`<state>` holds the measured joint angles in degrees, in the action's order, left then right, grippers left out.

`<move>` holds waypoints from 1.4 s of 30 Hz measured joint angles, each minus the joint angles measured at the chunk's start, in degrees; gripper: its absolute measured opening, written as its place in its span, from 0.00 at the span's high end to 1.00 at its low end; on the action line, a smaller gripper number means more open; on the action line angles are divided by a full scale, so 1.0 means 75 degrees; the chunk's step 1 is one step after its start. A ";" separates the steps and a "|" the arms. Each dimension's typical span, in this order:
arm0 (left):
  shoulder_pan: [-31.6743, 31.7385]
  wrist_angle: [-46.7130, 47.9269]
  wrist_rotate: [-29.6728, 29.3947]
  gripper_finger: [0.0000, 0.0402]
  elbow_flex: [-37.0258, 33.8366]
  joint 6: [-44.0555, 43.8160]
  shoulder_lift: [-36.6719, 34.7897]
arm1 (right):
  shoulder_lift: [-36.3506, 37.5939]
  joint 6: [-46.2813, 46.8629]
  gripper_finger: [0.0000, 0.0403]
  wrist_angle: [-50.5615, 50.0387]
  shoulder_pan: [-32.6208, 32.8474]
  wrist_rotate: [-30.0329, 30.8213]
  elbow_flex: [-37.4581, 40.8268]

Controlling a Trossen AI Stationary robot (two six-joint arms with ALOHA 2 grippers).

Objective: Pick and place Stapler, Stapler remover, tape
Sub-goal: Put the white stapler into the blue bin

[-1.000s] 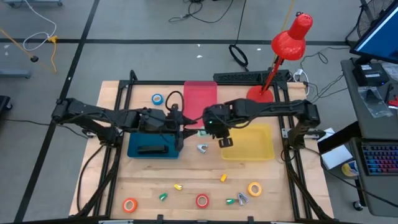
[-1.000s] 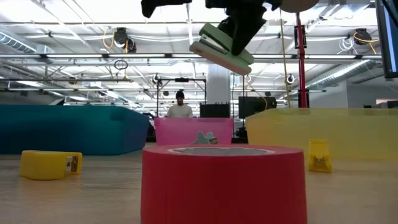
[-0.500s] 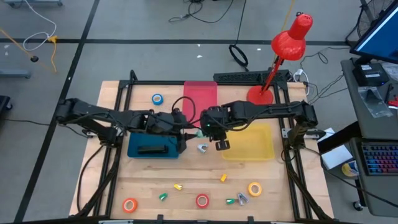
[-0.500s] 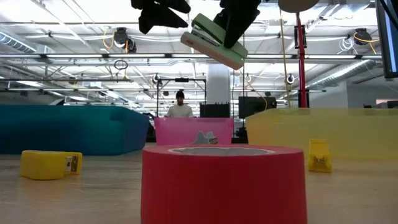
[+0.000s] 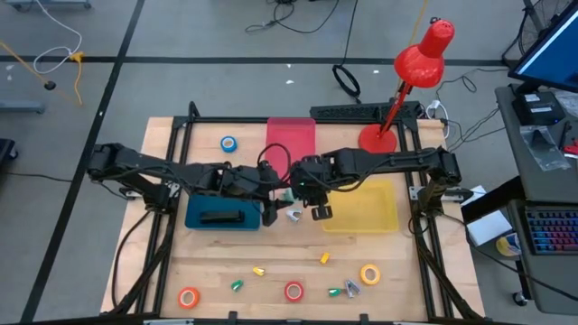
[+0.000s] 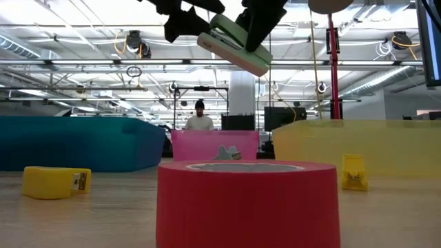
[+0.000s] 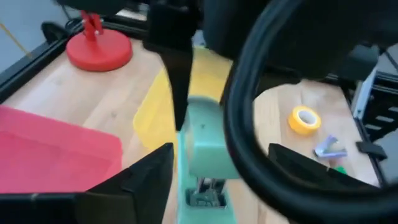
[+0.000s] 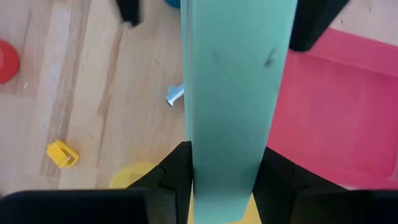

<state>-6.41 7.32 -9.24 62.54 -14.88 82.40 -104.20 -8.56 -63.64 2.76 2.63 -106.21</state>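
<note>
My left gripper has come up to the stapler that my right one holds in the air.

My right gripper (image 5: pixel 305 188) pinches the green stapler (image 6: pixel 232 44) above the table, between the blue tray (image 5: pixel 222 213) and yellow tray (image 5: pixel 361 208). My left gripper (image 6: pixel 185 15), fingers spread, has moved in beside it, apparently for a handover.

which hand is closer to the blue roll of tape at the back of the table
Left. The left hand is over the table's middle, just right of the blue tray, diagonally in front of the blue tape. The right hand, shut on the green stapler, sits farther right.
</note>
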 joint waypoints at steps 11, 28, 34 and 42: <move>0.0052 -0.0196 0.0038 0.37 -0.0012 0.0085 0.0222 | -0.0154 0.0104 0.71 0.0373 0.0041 -0.0379 -0.0008; 0.0052 0.0177 0.0305 0.44 -0.0009 0.0082 0.0217 | -0.0564 0.0441 0.71 0.0522 0.0047 -0.0587 0.0006; 0.0052 0.0210 0.0313 0.44 -0.0009 0.0117 0.0217 | -0.0576 0.0510 0.71 0.0599 0.0047 -0.0585 0.0006; 0.0052 0.0218 0.0440 0.44 -0.0009 0.0120 0.0217 | -0.0574 0.0645 0.71 0.0598 0.0047 -0.0589 0.0006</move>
<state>-6.02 8.95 -5.94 62.48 -13.98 84.03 -108.51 -3.72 -59.16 3.11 -1.78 -106.17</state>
